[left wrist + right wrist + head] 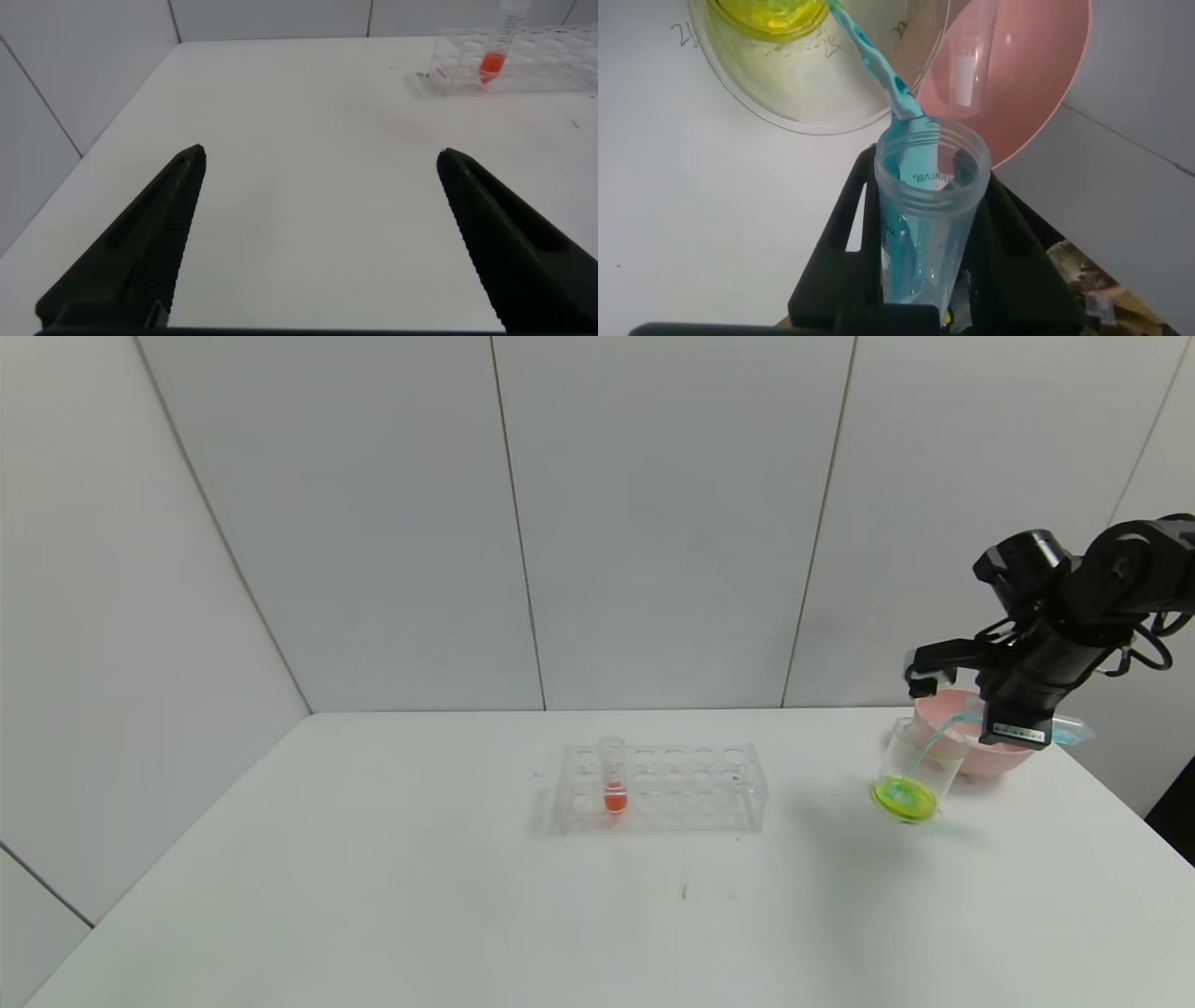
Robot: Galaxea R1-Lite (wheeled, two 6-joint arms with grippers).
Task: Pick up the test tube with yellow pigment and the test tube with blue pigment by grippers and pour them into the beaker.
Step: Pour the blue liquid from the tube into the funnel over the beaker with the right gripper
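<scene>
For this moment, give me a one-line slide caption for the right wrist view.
Right gripper tips the clear test tube with blue pigment, a cyan stream arcing into the clear glass beaker holding yellow liquid, beside the pink bowl.

Blue liquid streams from the test tube with blue pigment (924, 215) into the beaker (920, 761)'s yellow-green pool, beside a pink bowl (971, 747).

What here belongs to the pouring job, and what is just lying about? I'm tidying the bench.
In use:
- right gripper, shut on the blue-pigment tube, pouring
- beaker, yellow liquid inside

Lying about:
- rack
- red tube
- pink bowl
- left gripper, open, parked
</scene>
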